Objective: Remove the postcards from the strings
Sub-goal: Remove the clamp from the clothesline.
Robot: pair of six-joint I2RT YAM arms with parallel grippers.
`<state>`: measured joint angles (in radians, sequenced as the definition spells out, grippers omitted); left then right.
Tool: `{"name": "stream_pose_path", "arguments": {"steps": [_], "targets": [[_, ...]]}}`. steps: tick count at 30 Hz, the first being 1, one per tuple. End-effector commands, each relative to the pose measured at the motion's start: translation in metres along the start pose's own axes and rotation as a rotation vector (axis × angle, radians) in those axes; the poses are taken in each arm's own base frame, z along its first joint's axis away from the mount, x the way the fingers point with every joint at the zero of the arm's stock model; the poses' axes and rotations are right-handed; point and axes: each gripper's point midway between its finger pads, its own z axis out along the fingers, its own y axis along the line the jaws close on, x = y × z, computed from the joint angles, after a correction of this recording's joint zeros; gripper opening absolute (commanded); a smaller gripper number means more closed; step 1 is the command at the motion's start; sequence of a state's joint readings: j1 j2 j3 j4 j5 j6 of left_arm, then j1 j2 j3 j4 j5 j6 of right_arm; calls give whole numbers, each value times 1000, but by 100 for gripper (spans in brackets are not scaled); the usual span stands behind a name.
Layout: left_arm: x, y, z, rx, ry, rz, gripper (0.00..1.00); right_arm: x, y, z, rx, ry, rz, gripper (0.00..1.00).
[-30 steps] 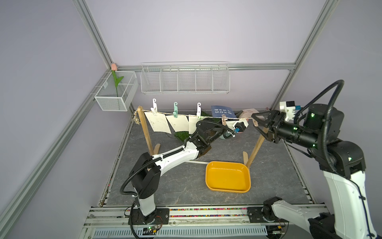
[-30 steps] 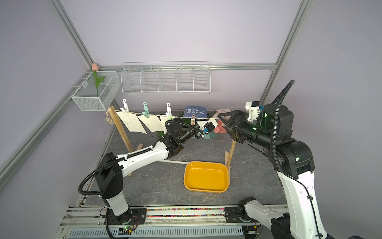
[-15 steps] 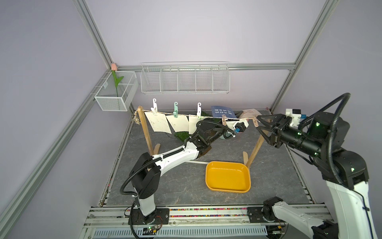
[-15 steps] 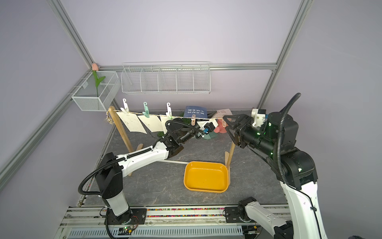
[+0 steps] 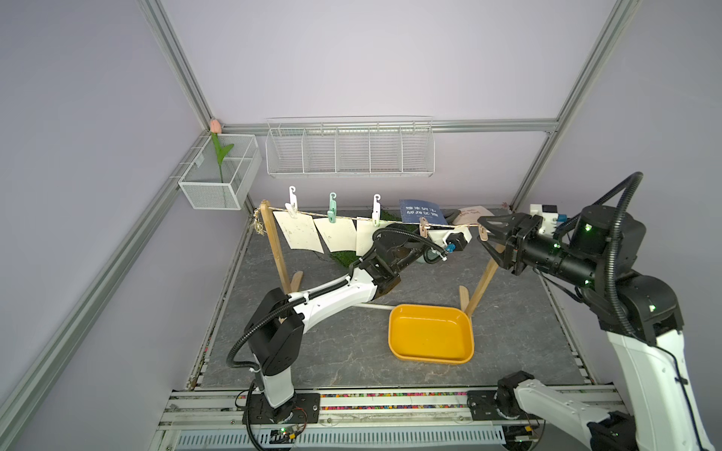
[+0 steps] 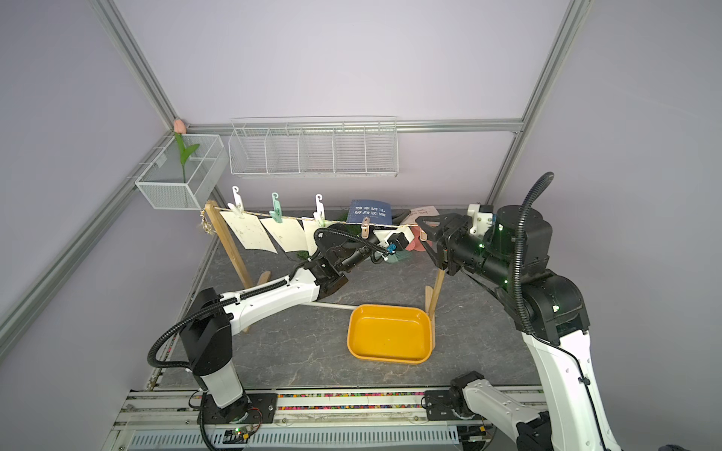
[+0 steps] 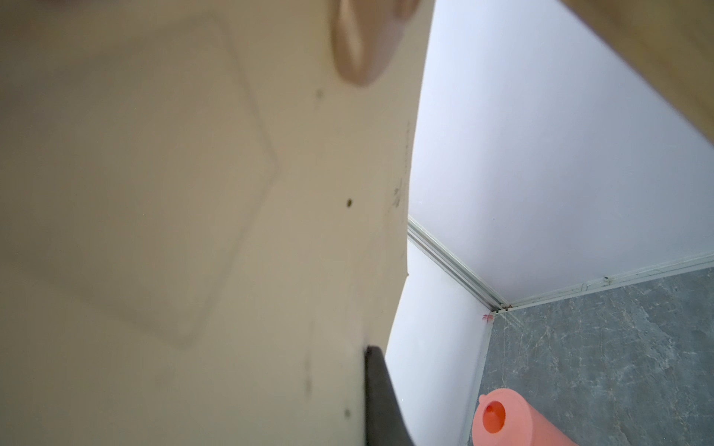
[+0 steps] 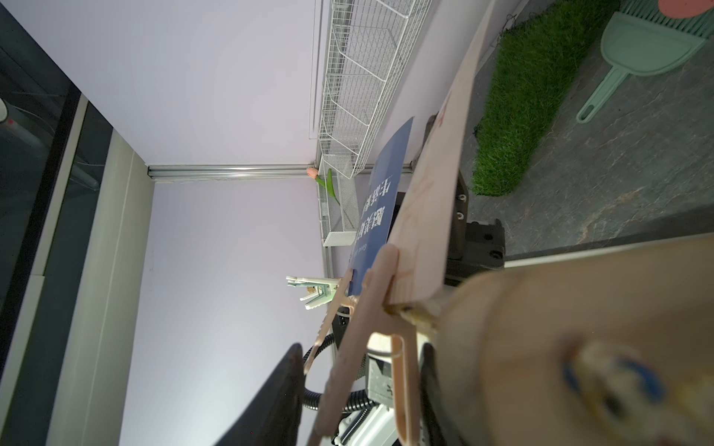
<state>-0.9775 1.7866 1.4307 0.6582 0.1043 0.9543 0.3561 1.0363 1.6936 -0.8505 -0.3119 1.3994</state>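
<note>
The strings run between two wooden posts. Three cream postcards hang at the left under hooked pins; a blue card and a pinkish cream card sit near the right post. My left gripper is shut on a cream postcard that hangs under a tan clothespin; only one dark finger shows. In both top views my right gripper stands open around the last tan clothespin, its fingers on either side of it.
A yellow tray lies on the grey floor before the right post. Green turf, a green dustpan and a pink roller lie behind the line. Wire baskets hang on the back wall.
My right gripper drew back a little, then came in around the right-hand clothespin with its jaws narrower. The left arm and its card have not moved.
</note>
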Motion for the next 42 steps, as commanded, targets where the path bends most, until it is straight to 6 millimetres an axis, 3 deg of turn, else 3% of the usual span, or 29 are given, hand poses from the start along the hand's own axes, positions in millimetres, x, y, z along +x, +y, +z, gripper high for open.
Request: {"name": "stream_pose_path", "arguments": {"steps": [1, 9, 16, 24, 30, 34, 42], "targets": [[-1, -7, 5, 10, 0, 24, 0, 2, 10, -2, -39, 5, -9, 43], [-3, -6, 5, 6, -4, 24, 0, 2, 12, -2, -43, 4, -28, 29], [-3, -7, 4, 7, -4, 21, 0, 4, 12, -8, -41, 4, -46, 29], [5, -17, 2, 22, 13, 22, 0, 24, -29, -29, 98, 65, -68, 28], [10, -24, 2, 38, 27, 24, 0, 36, -44, -37, 151, 119, -98, 28], [11, -34, -2, 53, 39, 30, 0, 39, -39, -37, 138, 145, -143, 27], [10, -67, -20, 108, 77, 39, 0, 35, -8, -33, 22, 135, -297, 28]]}}
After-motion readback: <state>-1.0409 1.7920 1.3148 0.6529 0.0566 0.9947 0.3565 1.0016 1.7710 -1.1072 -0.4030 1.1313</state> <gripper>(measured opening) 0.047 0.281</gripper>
